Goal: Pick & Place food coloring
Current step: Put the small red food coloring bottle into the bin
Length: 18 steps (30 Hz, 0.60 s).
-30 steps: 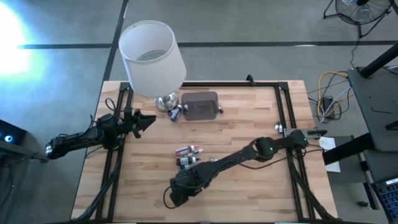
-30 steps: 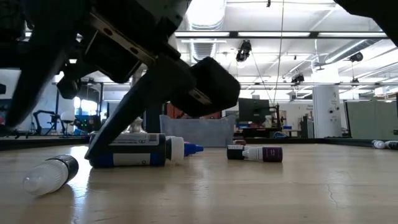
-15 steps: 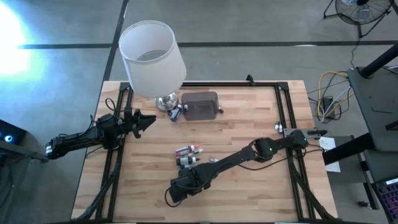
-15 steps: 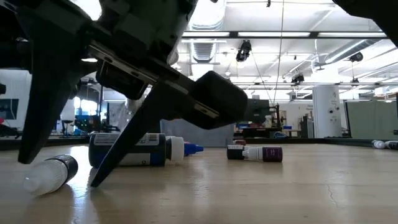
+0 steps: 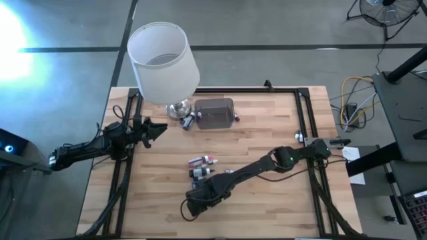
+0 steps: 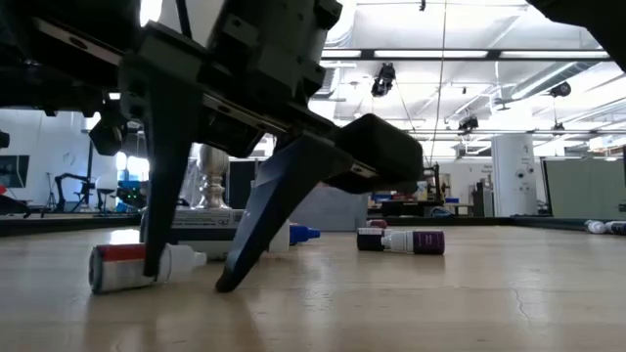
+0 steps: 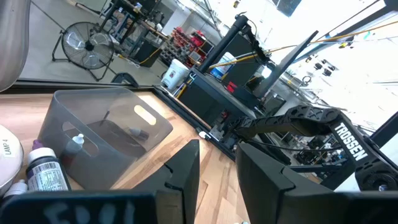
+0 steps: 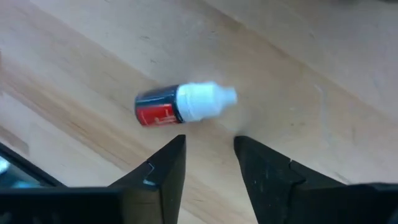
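Wooden worktop carries everything, and the step in hand looks like a pick: one food-coloring bottle is being approached near the front edge.

At the left edge the left gripper waits above the worktop, its fingers a narrow gap apart and grasping nothing. It faces the grey box at the back edge, which in the left wrist view already holds a bottle or two; a few more bottles lie between the box and the lamp.

Toward the middle, a small cluster of bottles lies on its side. Just in front of it, the right gripper is down at the worktop near the front edge, jaws parted. The low view shows its fingertips at the wood, one of them crossing in front of a red-labelled bottle with a white cap. The right wrist view puts that bottle just ahead of the fingertips, not between them, so nothing is grasped.

My judgement: the next move calls for the right gripper to slide forward until the bottle's body sits between the fingers, then close across it; the bottle is round and may roll away.

Writing: "TROSSEN" in white on the far arm in the left wrist view. Bottle labels are too small to read
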### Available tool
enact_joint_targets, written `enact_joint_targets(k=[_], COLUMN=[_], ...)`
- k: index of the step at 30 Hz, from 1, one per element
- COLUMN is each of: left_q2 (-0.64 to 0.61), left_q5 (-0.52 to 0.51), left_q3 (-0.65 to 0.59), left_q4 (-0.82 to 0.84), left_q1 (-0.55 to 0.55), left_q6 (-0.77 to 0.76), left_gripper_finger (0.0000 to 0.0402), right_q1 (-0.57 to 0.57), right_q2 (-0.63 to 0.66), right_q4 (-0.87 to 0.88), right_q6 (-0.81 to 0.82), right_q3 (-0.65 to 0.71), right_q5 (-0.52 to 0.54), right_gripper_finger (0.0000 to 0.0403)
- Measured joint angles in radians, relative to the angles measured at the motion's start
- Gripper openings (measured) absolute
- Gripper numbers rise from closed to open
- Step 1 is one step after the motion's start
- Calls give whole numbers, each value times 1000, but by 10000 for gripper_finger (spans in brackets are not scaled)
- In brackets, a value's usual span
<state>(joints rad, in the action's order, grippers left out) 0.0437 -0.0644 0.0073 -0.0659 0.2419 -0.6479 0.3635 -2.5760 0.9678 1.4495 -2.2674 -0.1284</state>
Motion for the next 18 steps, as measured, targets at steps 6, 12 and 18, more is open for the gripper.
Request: enact_joint_targets(k=[6,12,18], left_q2=[0,0,0], left_q5=[0,0,0], left_q3=[0,0,0], left_q4=[0,0,0], left_q1=[0,0,0], left_q6=[0,0,0], left_gripper_finger=[85,85,85], right_q1=[-13,-42,-76], right_q2=[10,36,83], right_q4=[17,104,21], right_q6=[-334,-388,-118], right_q3=[3,8,5], right_q5=[-7,-129,-154], right_gripper_finger=[120,119,124])
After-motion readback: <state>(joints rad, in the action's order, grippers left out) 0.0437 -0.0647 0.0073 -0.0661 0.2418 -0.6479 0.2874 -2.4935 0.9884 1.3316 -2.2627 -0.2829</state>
